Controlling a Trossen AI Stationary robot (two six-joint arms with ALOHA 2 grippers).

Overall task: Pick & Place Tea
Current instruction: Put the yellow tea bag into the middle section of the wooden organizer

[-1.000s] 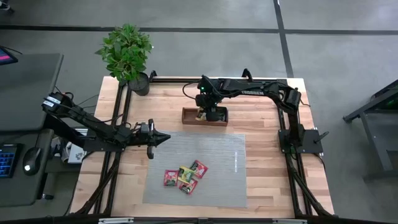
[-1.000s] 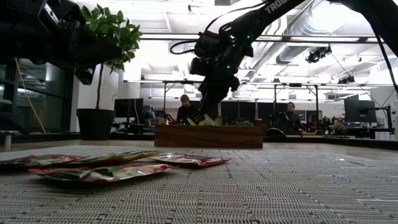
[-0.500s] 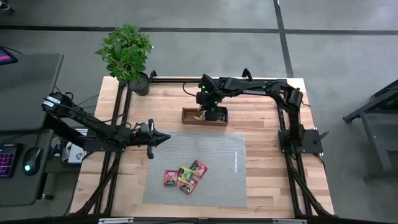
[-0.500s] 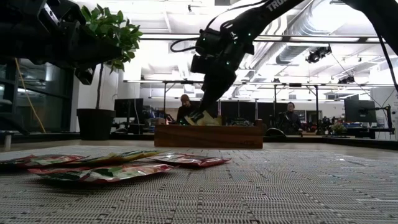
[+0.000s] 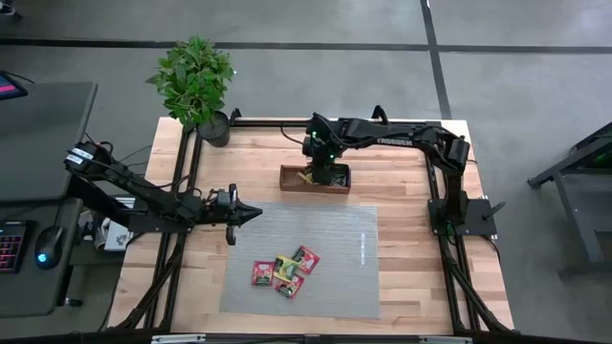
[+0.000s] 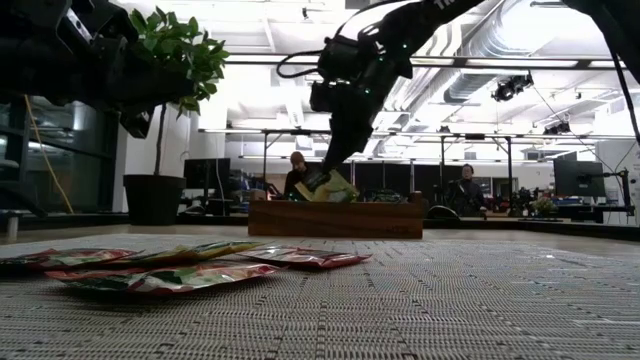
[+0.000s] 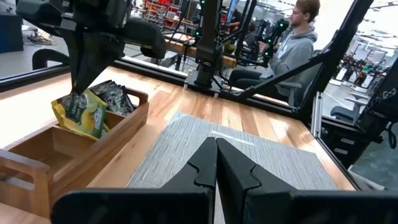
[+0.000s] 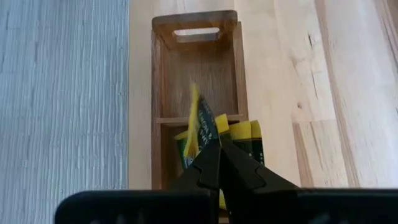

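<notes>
One yellow tea sachet (image 6: pixel 335 187) stands seemingly edge-up in tray (image 6: pixel 335 218).

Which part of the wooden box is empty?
The end compartment with the slot handle is bare; the middle one holds yellow sachets.

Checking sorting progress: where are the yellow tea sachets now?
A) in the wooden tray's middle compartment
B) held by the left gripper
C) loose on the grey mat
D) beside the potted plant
A: the yellow sachets stand in the wooden tray's middle compartment, under the shut right gripper.
</notes>
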